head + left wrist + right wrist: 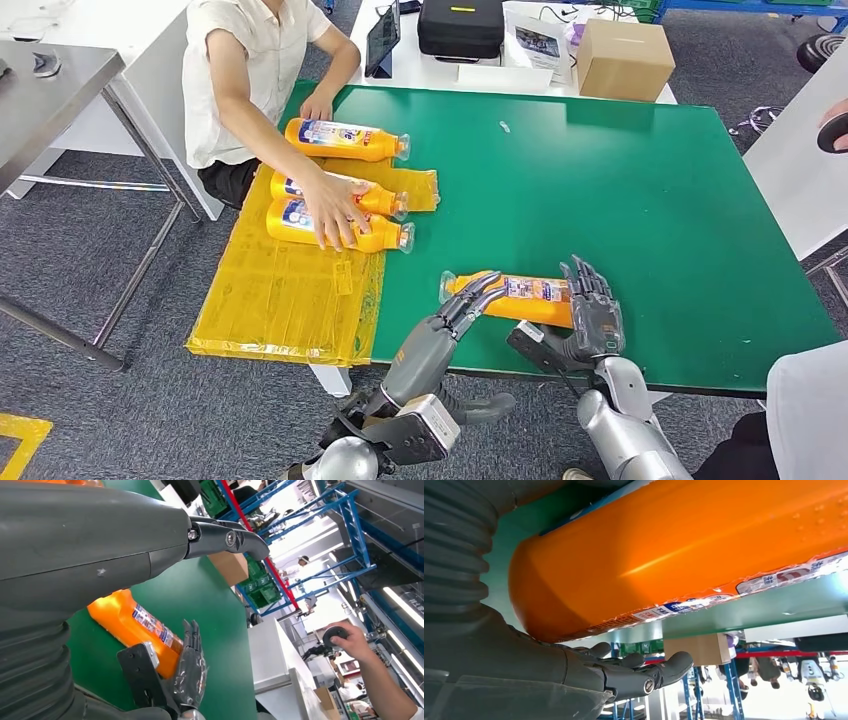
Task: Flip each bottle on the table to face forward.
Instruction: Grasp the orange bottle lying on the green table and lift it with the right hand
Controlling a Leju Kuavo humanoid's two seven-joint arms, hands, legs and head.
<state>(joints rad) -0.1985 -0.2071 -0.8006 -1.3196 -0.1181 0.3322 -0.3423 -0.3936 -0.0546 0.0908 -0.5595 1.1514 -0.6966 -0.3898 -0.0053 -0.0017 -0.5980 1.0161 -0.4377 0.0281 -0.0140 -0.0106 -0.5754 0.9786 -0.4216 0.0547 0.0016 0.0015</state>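
Orange bottle [520,296] at lower centre, label print too blurred to read; left hand [470,300] open and raised clear of its neck, right hand [592,310] spread against its base.

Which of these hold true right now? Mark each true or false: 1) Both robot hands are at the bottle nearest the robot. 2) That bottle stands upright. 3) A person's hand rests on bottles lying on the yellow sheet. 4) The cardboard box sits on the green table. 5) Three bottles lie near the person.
1) False: only the right hand is at the nearest bottle; the left hand is raised clear of it.
2) False: it lies on its side on the green table.
3) True: the person's hand lies across bottles on the yellow sheet.
4) False: the cardboard box sits on the white table beyond it.
5) True: three bottles lie there.
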